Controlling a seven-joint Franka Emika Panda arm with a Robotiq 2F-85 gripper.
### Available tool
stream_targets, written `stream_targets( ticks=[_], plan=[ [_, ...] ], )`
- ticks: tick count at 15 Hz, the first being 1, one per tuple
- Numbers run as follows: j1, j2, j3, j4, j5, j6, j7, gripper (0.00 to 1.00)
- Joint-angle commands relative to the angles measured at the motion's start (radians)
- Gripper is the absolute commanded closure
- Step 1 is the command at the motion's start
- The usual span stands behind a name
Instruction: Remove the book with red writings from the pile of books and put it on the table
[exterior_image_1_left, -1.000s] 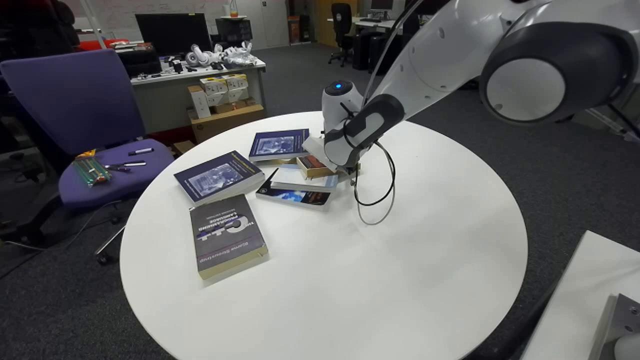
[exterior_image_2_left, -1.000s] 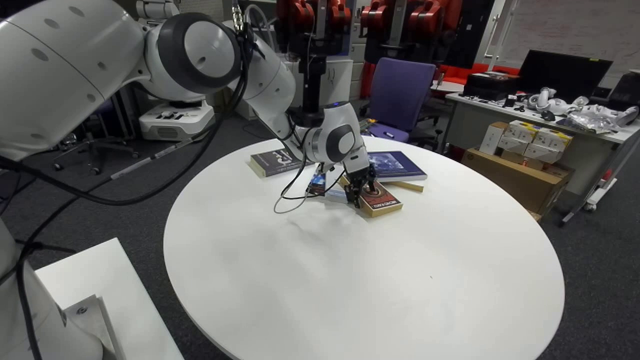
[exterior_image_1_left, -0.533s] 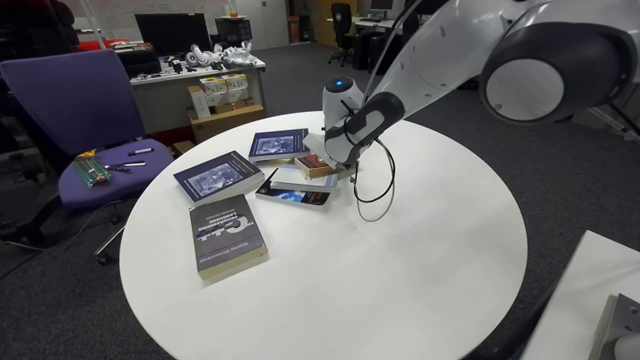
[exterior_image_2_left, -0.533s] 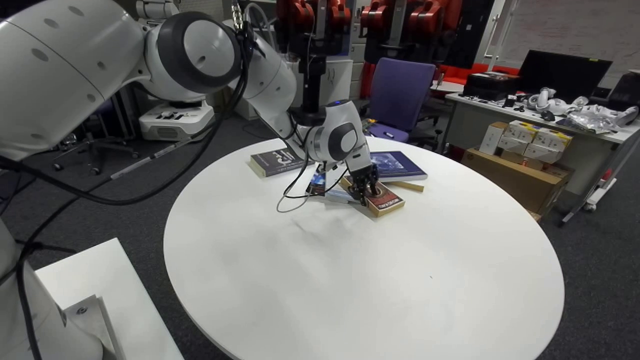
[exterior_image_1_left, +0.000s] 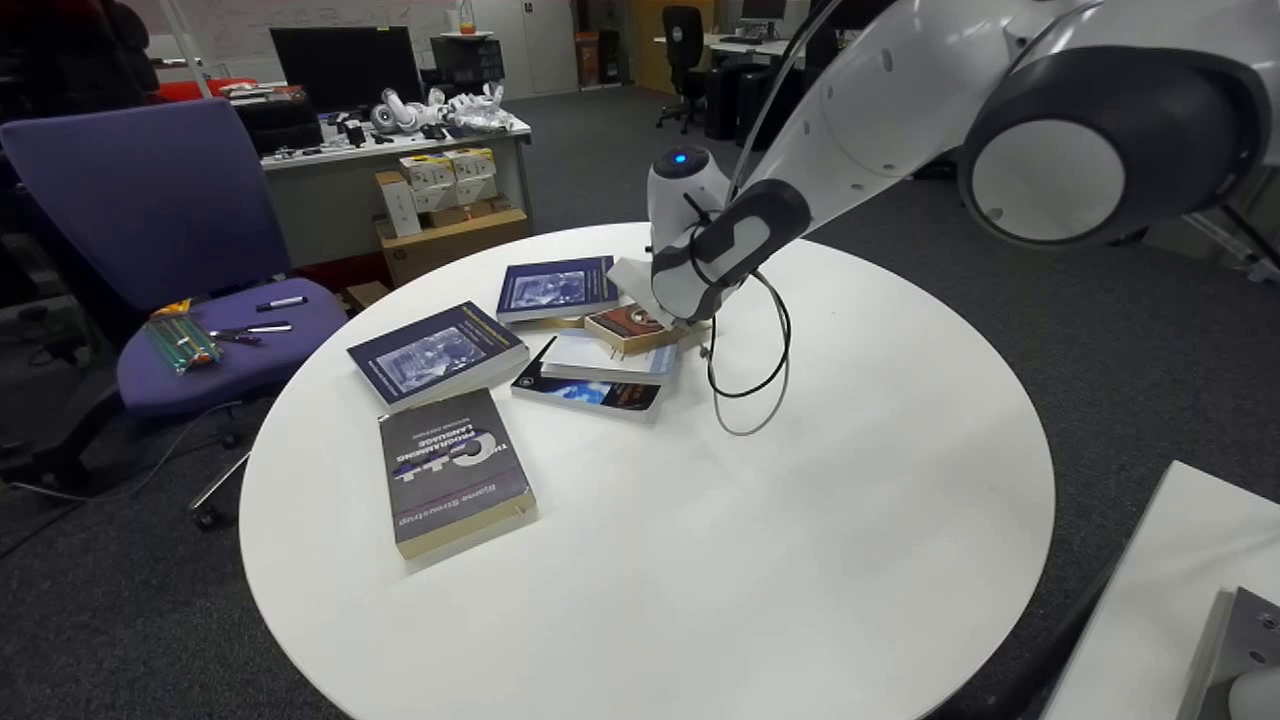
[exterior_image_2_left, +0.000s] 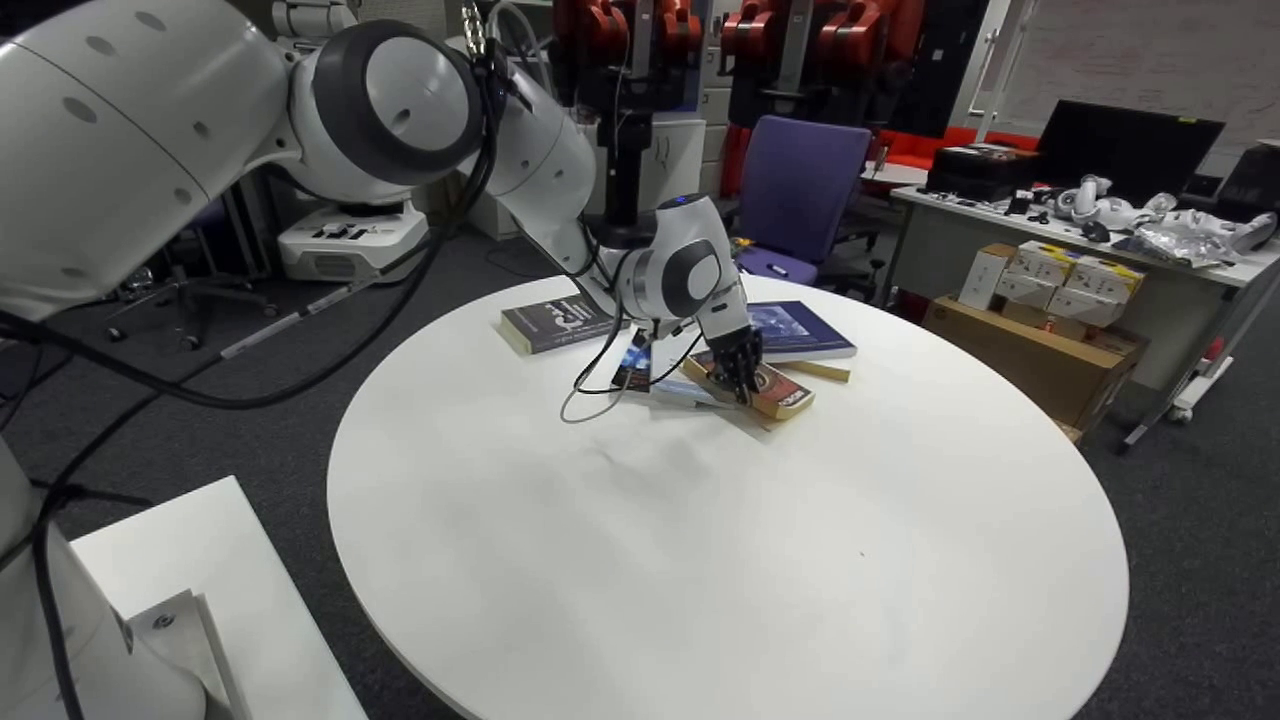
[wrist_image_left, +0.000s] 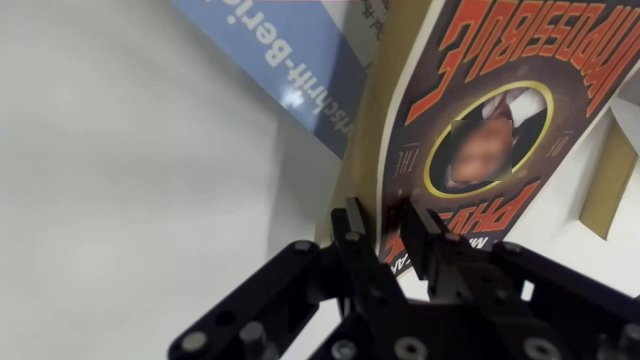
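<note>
Wrist view: book with red writing (wrist_image_left: 475, 120) reads IMPOSSIBLE in big red letters, THE and OF in thin small letters either side of an oval portrait, face blurred. Next red line starts PHY, rest behind a finger. White lettering beyond that partly covered, MI legible. Blue booklet (wrist_image_left: 300, 65) at 11 o'clock from the fingertips, under the red-lettered book, reads "rtschritt-Beric", ends cut off or covered.

Gripper (wrist_image_left: 382, 212) grasps that book by its edge, at the PHY end: one finger over the cover, one on the page side. Book runs from the fingertips toward 1 o'clock, tilted, pages spread below the grip. In both exterior views it sits near 12 o'clock on the tabletop (exterior_image_1_left: 760, 560), partly over the booklet.

Others, in an exterior view: grey book (exterior_image_1_left: 457, 470) at 9 o'clock, upside down to camera, THE C++ PROGRAMMING LANGUAGE, Bjarne Stroustrup. Blue book (exterior_image_1_left: 437, 352) at 10 o'clock, just beside the grey one; another blue book (exterior_image_1_left: 558, 288) at 11, by the pile. Print on both too small to read. Black book (exterior_image_1_left: 590, 393) under the booklet, blue picture on its cover, lettering unreadable.
</note>
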Motion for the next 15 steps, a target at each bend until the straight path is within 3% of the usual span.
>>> stream_targets(
  ticks=[1, 3, 9, 15],
  plan=[
    [-0.004, 0.003, 0.002, 0.022, -0.008, -0.028, 0.020, 0.95],
    [-0.012, -0.008, 0.010, 0.022, -0.003, -0.039, 0.011, 0.94],
    [-0.102, -0.157, 0.130, -0.086, 0.038, -0.064, -0.141, 0.94],
    [-0.161, -0.273, 0.182, -0.170, 0.081, -0.066, -0.243, 0.94]
  ],
)
